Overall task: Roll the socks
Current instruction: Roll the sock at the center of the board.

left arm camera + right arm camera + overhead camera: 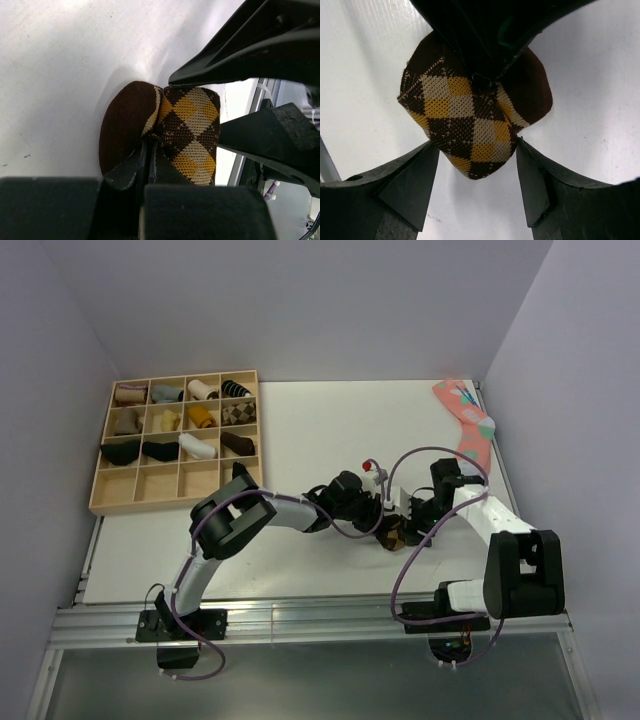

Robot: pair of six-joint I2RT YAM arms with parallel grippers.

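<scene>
The sock [465,120], brown argyle, lies bunched on the table [300,430], right of centre, between the 2 grippers. The left gripper [149,157] has its jaws pinched together on a fold of the sock. The right gripper [477,155] straddles it, jaws apart, a fingertip at either side of the bundle

Top camera looks down from behind; both wrist cameras closely share the socks [190,132]
</scene>
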